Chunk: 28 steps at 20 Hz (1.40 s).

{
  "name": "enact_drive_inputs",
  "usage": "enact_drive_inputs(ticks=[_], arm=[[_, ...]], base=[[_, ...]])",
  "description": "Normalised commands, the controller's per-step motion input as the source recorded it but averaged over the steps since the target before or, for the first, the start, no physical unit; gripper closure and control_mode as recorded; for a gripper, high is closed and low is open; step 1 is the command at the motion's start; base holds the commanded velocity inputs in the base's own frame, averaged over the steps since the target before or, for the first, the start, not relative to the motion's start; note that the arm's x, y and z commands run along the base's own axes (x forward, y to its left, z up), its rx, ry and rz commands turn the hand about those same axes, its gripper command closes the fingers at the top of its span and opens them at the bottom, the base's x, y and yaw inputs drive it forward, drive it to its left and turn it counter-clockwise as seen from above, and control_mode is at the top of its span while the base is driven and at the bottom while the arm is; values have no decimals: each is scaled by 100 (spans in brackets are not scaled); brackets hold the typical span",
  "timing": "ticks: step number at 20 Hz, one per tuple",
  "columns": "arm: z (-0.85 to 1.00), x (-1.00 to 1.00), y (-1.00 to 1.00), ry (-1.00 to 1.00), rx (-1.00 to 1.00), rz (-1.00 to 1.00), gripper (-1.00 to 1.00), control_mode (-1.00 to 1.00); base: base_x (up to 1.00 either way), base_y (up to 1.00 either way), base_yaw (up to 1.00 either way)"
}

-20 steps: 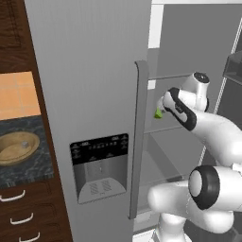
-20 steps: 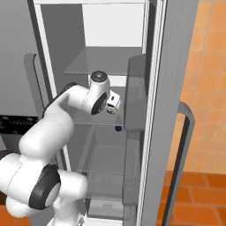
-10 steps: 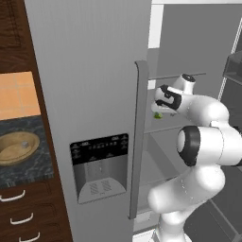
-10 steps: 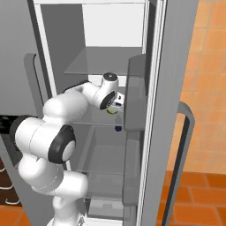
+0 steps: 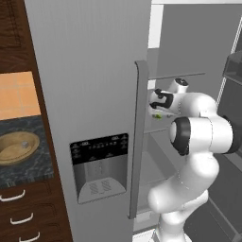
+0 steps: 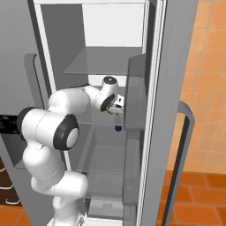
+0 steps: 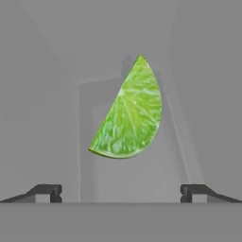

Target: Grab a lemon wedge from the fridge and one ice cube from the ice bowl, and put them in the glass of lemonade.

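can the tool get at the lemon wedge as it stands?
Probably yes. In the hand view the lemon wedge sits dead ahead, centred between the tool's spread fingertips, nothing between them. The fridge door is open.

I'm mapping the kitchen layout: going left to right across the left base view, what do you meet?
ice bowl → dispenser recess → fridge door handle → lemon wedge at the pincer → the arm's big dark-ringed joint.
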Motion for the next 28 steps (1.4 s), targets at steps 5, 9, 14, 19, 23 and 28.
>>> enact_drive_inputs(ticks=[5,9,14,19,23,28], arm=[[-7,12,0,0,-4,0,-100,-100],[0,42,10,0,-10,0,-100,-100],[0,49,21,-1,-8,-4,-100,-100],[0,32,-4,-1,-1,-2,-100,-100],[0,-3,-23,0,1,-3,-100,-100],[-2,-3,-10,0,0,-2,-100,-100]], base=[[0,0,0],[0,0,0],[0,0,0],[0,0,0],[0,0,0],[0,0,0]])
